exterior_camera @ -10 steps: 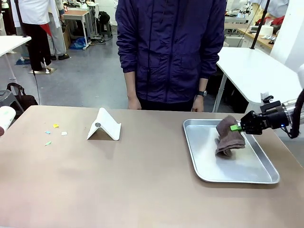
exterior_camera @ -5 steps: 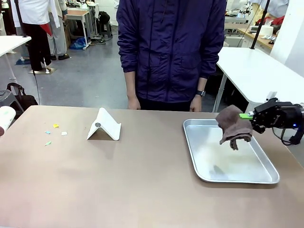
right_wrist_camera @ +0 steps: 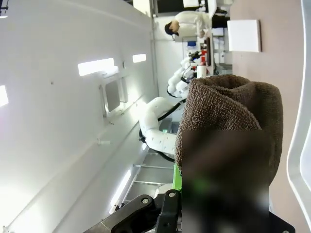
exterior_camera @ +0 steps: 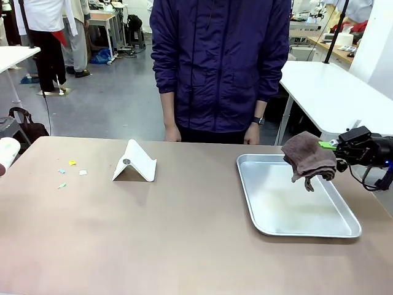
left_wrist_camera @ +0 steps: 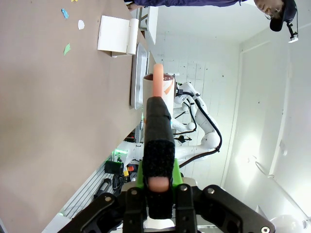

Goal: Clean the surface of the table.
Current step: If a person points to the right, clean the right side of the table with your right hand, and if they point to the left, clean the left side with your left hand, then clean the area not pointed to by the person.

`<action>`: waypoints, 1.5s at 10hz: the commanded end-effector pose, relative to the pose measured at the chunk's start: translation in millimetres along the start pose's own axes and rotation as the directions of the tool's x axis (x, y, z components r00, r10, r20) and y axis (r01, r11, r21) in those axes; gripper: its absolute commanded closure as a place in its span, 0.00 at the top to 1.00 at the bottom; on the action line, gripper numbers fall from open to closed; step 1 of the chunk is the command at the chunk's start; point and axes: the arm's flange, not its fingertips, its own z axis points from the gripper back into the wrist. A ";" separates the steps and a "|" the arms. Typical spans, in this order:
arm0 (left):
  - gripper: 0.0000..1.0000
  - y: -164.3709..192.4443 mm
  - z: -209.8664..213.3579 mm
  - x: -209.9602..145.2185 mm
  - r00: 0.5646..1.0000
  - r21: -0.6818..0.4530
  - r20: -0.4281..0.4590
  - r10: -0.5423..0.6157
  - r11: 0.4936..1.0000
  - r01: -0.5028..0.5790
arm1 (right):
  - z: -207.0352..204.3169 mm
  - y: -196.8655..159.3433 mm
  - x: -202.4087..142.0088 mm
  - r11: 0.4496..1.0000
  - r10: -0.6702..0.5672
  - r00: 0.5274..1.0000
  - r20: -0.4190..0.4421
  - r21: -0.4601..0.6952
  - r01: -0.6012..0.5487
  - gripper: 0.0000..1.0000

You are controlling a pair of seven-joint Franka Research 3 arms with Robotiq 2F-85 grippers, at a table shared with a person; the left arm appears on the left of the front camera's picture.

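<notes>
Front view first: the table runs wide and taupe up to the person standing at its far edge, and it isn't clean yet. Four paper scraps lie near its left end, close to one white folded stand. One silver tray sits on the right. Above it the right hand is clamped on the one brown cloth, which dangles clear of the tray. I'd call this the fetch-the-cloth step. Next, I reckon, the cloth must cross to the scraps and press flat to wipe. The left hand has its jaws pressed together; whether it pinches anything, I can't tell.
</notes>
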 end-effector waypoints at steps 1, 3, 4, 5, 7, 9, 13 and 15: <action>0.00 -0.6 1.2 -3.8 1.000 -0.007 -0.017 -0.017 1.000 0.017 | -2.5 1.2 0.0 1.000 0.017 1.000 0.002 -0.020 -0.017 0.09; 0.00 -0.6 1.2 -3.8 1.000 -0.007 -0.017 -0.017 1.000 0.017 | -2.5 1.2 0.0 1.000 0.017 1.000 0.002 -0.020 -0.017 0.09; 0.00 -0.6 1.2 -3.8 1.000 -0.007 -0.017 -0.017 1.000 0.017 | -2.5 1.2 0.0 1.000 0.017 1.000 0.002 -0.020 -0.017 0.09; 0.00 -0.6 1.2 -3.8 1.000 -0.007 -0.017 -0.017 1.000 0.017 | -2.5 1.2 0.0 1.000 0.017 1.000 0.002 -0.020 -0.017 0.09; 0.00 -0.6 1.2 -3.8 1.000 -0.007 -0.017 -0.017 1.000 0.017 | -2.5 1.2 0.0 1.000 0.017 1.000 0.002 -0.020 -0.017 0.09; 0.00 -0.6 1.2 -3.8 1.000 -0.007 -0.017 -0.017 1.000 0.017 | -2.5 1.2 0.0 1.000 0.017 1.000 0.002 -0.020 -0.017 0.09; 0.00 -0.6 1.2 -3.8 1.000 -0.007 -0.017 -0.017 1.000 0.017 | -2.5 1.2 0.0 1.000 0.017 1.000 0.002 -0.020 -0.017 0.09; 0.00 -0.6 1.2 -3.8 1.000 -0.007 -0.017 -0.017 1.000 0.017 | -2.5 1.2 0.0 1.000 0.017 1.000 0.002 -0.020 -0.017 0.09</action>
